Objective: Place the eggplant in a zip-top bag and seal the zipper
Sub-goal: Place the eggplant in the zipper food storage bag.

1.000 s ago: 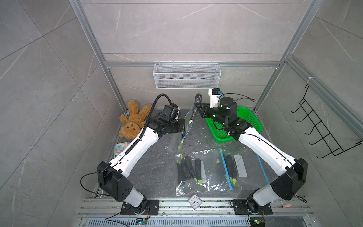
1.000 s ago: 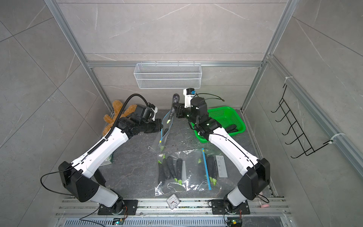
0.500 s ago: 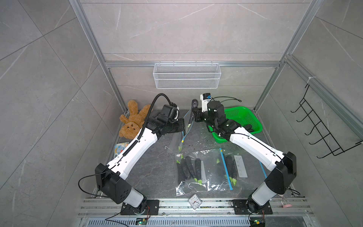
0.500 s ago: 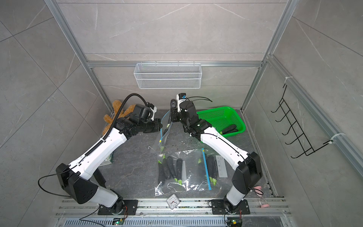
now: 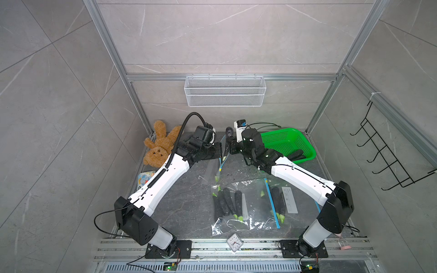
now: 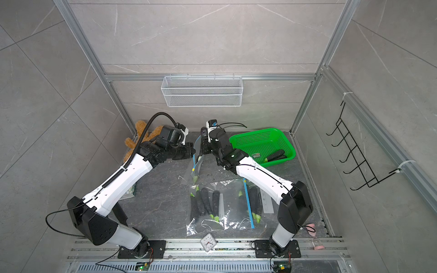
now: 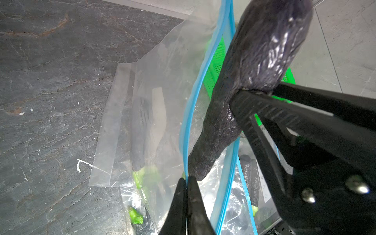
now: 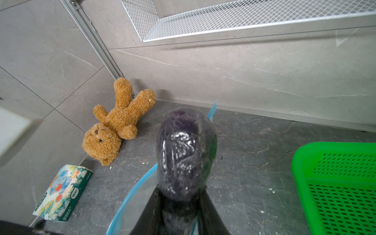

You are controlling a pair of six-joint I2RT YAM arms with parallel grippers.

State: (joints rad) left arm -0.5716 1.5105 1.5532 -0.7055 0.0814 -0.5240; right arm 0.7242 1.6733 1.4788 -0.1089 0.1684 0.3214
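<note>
Left wrist view | my left tool [image 7: 186, 184] pinched the bag [image 7: 162, 71] rim | my right tool [image 8: 179, 195] gripped the eggplant [image 7: 254, 71], tip inside the mouth | release and sealing remained

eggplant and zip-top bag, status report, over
Left gripper shut on zip-top bag rim, mouth held open. Right gripper shut on eggplant, lower end entering mouth. Bag not yet sealed; nothing blocking seen.

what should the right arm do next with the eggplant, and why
Probably lower the right hand a little, pushing the eggplant deeper. Only its lower end sits between the blue zipper edges of the bag, one pinched up by the shut left hand; most of it is above the rim.
</note>
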